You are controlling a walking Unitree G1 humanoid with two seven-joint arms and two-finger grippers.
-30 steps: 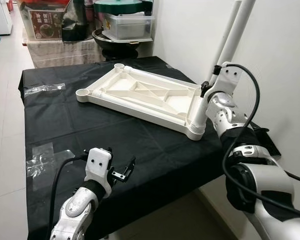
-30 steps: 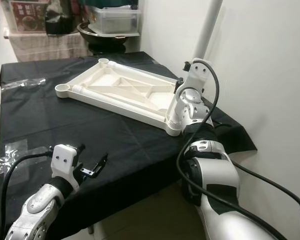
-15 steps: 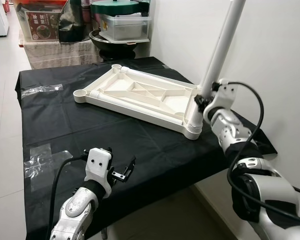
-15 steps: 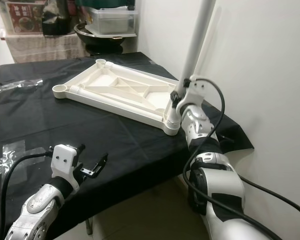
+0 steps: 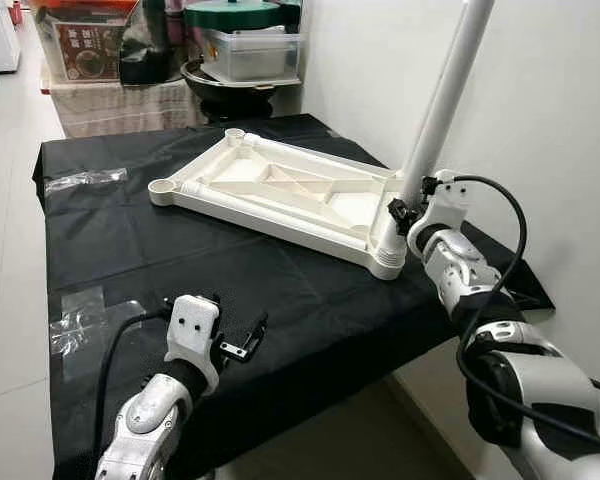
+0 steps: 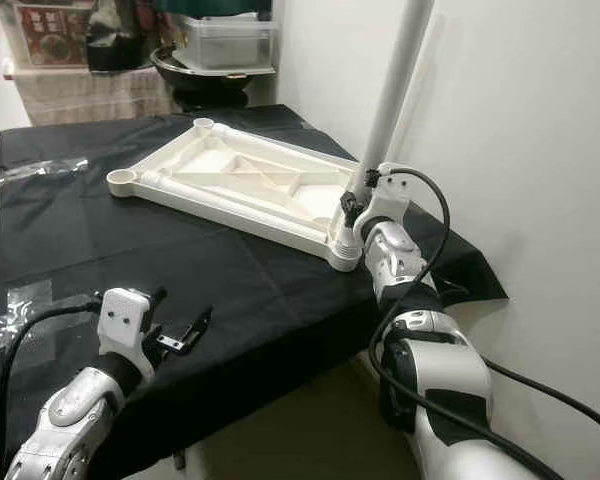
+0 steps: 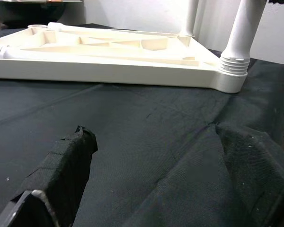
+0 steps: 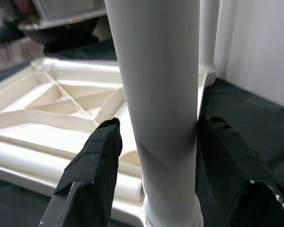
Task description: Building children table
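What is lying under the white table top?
Under the upside-down white table top lies a black cloth that covers the whole surface. What is beneath the cloth cannot be seen.

Tabletop [image 5: 280, 195] laid upside down on surface [image 5: 130, 240], toward far right part. Leg [image 5: 442, 105] stood upright in tabletop's near right corner socket, beside wall. Second leg [image 8: 209, 38] seen standing behind it. Right claw [image 5: 408, 205] placed around leg, low, just above socket. Left claw [image 5: 242, 338] held over surface's near edge, well apart from tabletop. Tape patches [image 5: 80, 325] stuck on surface at left.
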